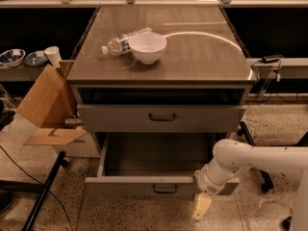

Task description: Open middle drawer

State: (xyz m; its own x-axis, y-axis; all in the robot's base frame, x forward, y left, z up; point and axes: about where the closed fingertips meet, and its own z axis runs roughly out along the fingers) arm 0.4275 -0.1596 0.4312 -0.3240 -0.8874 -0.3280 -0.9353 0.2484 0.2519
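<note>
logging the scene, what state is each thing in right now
middle drawer: pulled open
top drawer: shut
water bottle: lying on its side
white bowl: upright
cardboard box: flaps open
gripper: pointing down at the middle drawer's right front corner, off the handle

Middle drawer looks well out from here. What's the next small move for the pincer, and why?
Probably keep pulling the middle drawer further out. The drawer stands far out with its plain grey inside in view. The pincer hangs low at a corner of the front, off the black handle, but there still seems some way left to pull.
</note>
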